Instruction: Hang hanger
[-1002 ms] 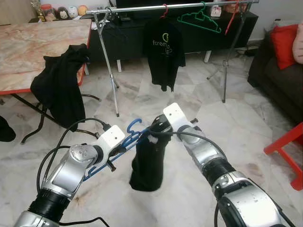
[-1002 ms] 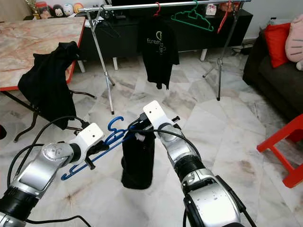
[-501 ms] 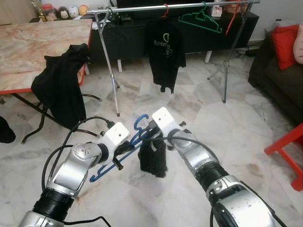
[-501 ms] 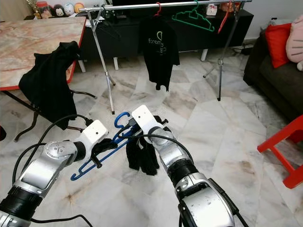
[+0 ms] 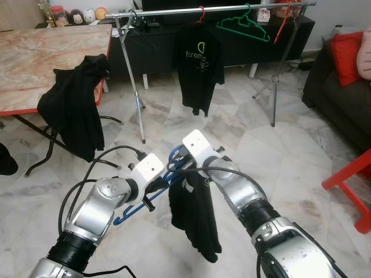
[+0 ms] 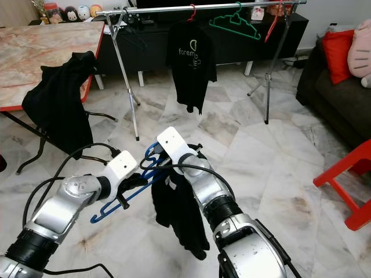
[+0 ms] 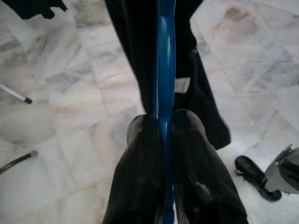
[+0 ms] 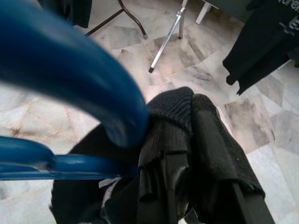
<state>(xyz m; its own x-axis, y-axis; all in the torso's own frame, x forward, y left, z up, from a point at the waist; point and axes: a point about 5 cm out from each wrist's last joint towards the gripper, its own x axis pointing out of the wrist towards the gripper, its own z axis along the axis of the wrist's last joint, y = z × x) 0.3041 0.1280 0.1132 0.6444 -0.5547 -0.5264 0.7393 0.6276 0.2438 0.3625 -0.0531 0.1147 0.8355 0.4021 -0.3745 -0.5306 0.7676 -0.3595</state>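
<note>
1. We see our left hand (image 7: 161, 140) clamped on the blue hanger (image 7: 165, 70), held low above the floor.
2. Our right hand (image 8: 187, 154) pinches the black garment (image 5: 194, 214) hanging beside the hanger's hook.

One blue plastic hanger (image 5: 152, 190), one green hanger (image 5: 245, 24) on the metal rail, three black garments (image 5: 200, 67), one red cushion (image 5: 346, 53), two black-fingered grippers (image 7: 161, 140)

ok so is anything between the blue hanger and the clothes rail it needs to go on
Nothing visible blocks the way. The blue hanger is held by the left gripper, with the right gripper pinching the black garment. Only open marble floor lies before the clothes rail, which has free bar left of the hung black t-shirt.
</note>
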